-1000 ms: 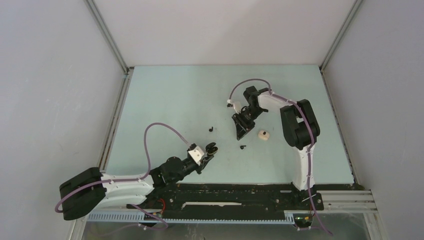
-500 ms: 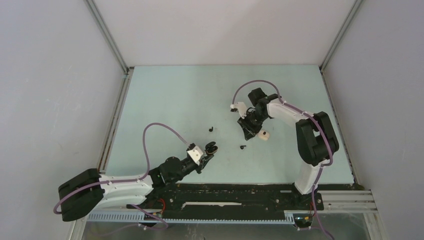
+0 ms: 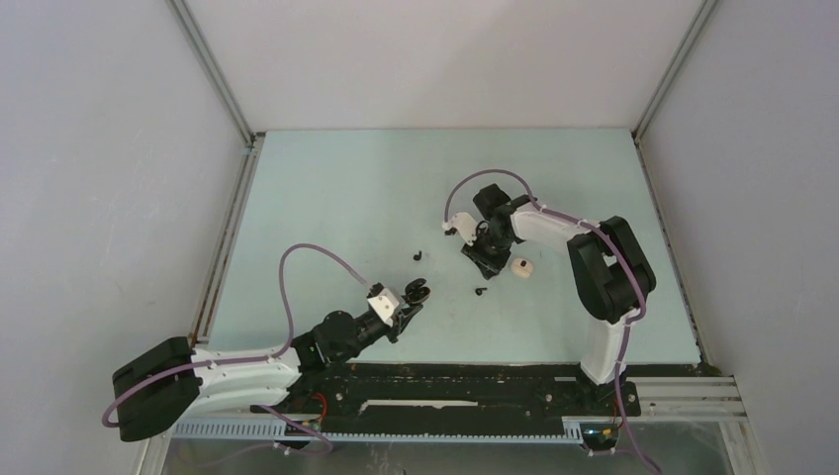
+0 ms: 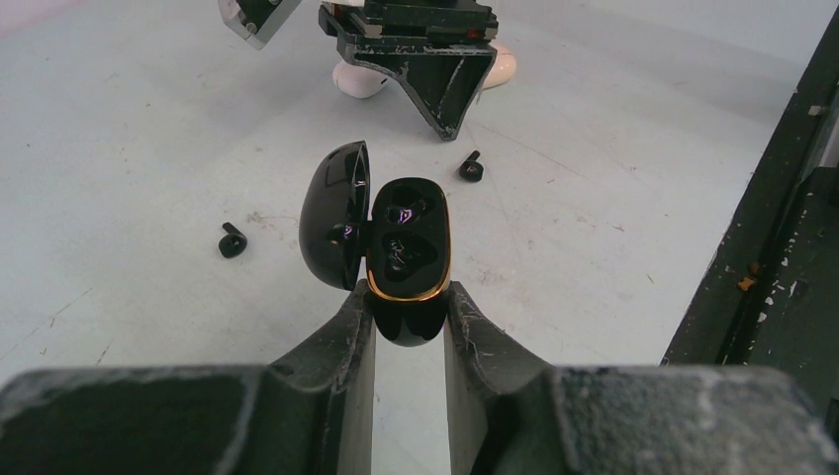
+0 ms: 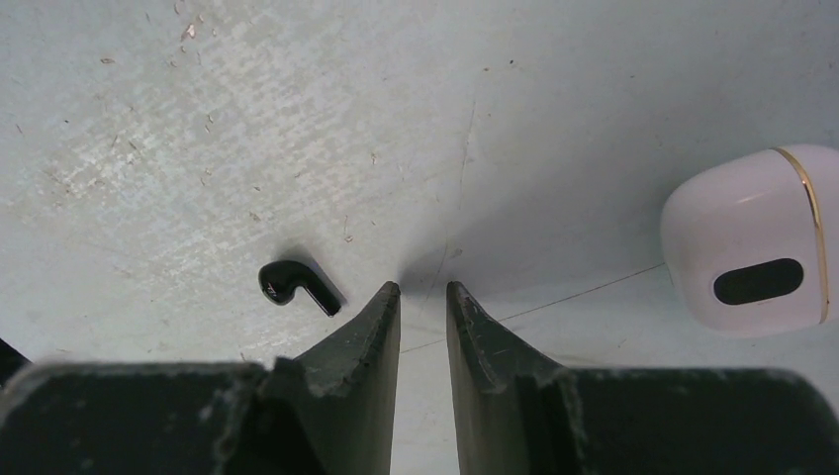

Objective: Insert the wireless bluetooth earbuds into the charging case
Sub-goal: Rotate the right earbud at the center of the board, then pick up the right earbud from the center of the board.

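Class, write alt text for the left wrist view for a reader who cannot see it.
The left gripper clamps an open glossy black charging case with a gold rim, both sockets empty. Two tiny black earbuds lie on the pale table beyond, near the right gripper.

Even, diffuse light fills every view. Soft shadows lie on the tabletop (image 5: 554, 89); near foreground in both wrist views is blurred.

No text, label, brand, number or sign can be read anywhere: not on the cases, the earbuds, the arms or the table.
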